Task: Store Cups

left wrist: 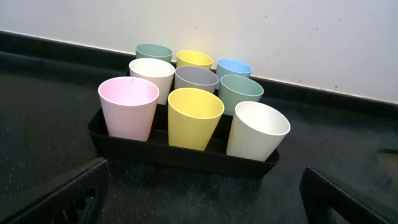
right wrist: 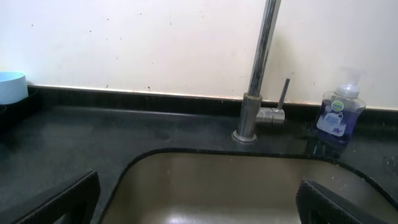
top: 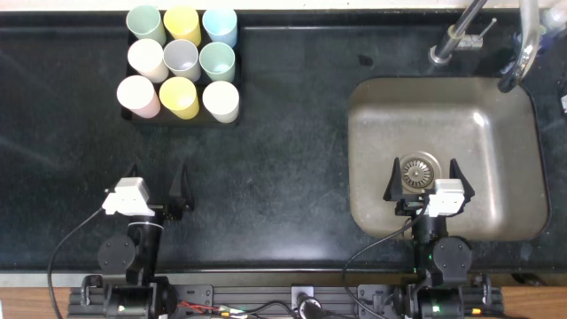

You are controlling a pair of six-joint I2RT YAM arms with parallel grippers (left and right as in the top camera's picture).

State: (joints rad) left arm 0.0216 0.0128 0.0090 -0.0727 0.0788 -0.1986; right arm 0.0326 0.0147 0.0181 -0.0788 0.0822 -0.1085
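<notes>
Cups (top: 182,59): nine, upright, mouths up, three rows of three in a black tray (left wrist: 155,155) at the far left of the countertop (top: 283,177). Neighbours are touching or nearly so.

Sink (top: 496,159) takes up the right side, well apart from the tray. My right gripper (top: 424,173) hangs over the basin near the drain, jaws spread wide, holding nothing. My left gripper (top: 158,170) sits over bare counter near the tray, facing it, jaws also spread and empty.

Row nearest the left arm: pink cup (left wrist: 129,109), yellow cup (left wrist: 194,118), white cup (left wrist: 258,130). The white one leans outward a bit.

Handling, my read: thin plastic tumblers, light, fairly stiff, smooth walls. The taper means a squeeze on the outside could make them slide out of the grip. Tight packing leaves no room for a finger between cups, so I'd pinch the rim, one finger inside and one outside, starting with the near row. Light squeeze only.

Faucet (right wrist: 264,62) and soap bottle (right wrist: 339,112) stand behind the sink, out of the way.
</notes>
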